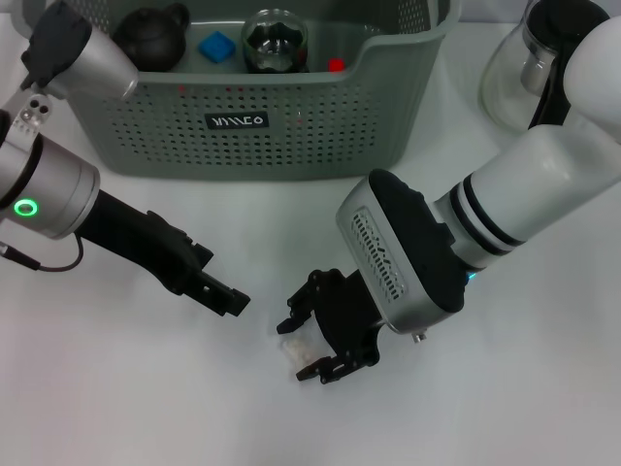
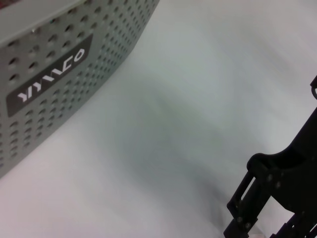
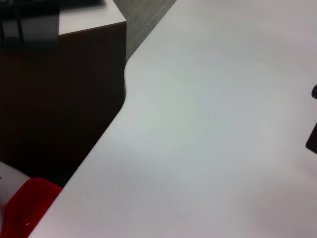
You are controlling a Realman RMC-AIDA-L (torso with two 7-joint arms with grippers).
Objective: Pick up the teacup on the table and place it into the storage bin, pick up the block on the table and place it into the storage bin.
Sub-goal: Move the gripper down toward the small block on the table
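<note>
My right gripper (image 1: 309,342) is down on the white table (image 1: 505,388), closing on a small pale block (image 1: 296,348)

The block sits between my right fingertips at the near middle of the table, well short of the storage bin (image 1: 291,126) at the far side — I can't tell whether it rests on the table or is just off it. In the bin lie a dark teapot (image 1: 153,35), a blue block (image 1: 216,46), a glass cup (image 1: 275,41) and something small and red (image 1: 336,65). My left gripper (image 1: 225,296) hovers low just left of the right one, its fingers wide open — a glass teapot (image 1: 524,68) stands far right of the bin
</note>
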